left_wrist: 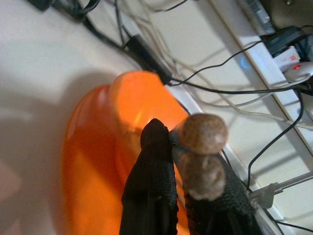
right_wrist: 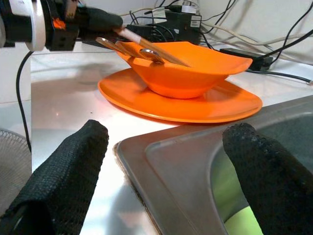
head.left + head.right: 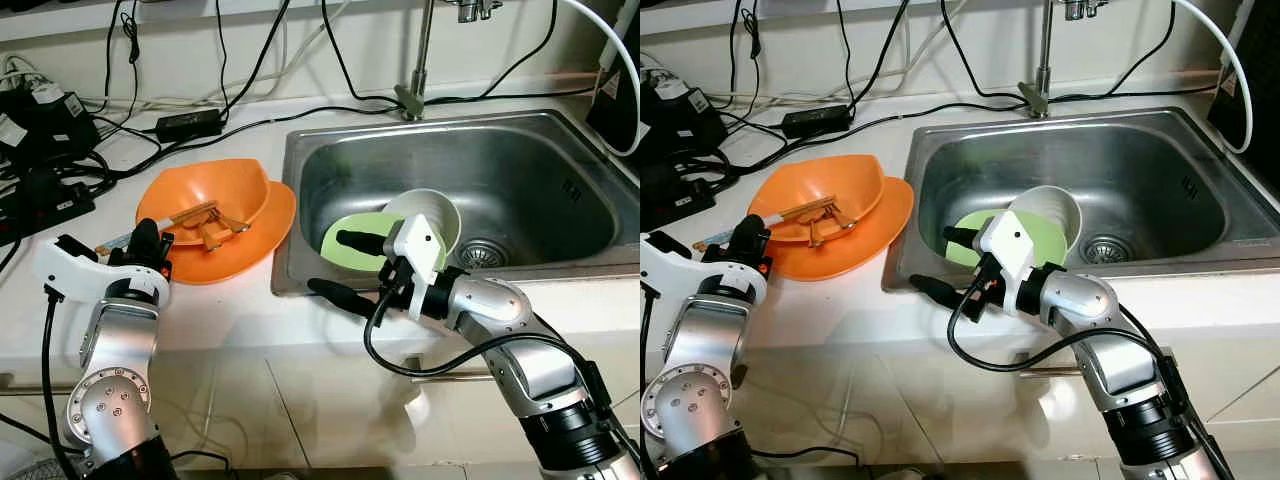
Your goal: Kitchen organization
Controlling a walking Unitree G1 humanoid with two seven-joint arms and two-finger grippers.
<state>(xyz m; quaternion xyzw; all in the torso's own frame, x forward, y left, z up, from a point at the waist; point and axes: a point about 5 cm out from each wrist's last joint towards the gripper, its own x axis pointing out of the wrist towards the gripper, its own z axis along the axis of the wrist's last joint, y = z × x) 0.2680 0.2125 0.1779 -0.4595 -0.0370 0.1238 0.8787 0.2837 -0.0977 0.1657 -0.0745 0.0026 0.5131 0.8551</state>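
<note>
Meanwhile, left tool (image 1: pixel 173 161) pinching chopsticks (image 2: pixel 128 45)

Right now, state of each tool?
Left tool: closed on the utensils lying in the orange bowl.
Right tool: open, empty, at the sink front rim.

Bright even indoor light, sink (image 3: pixel 560 190) glare; left wrist view blurred, perhaps overexposed
</note>
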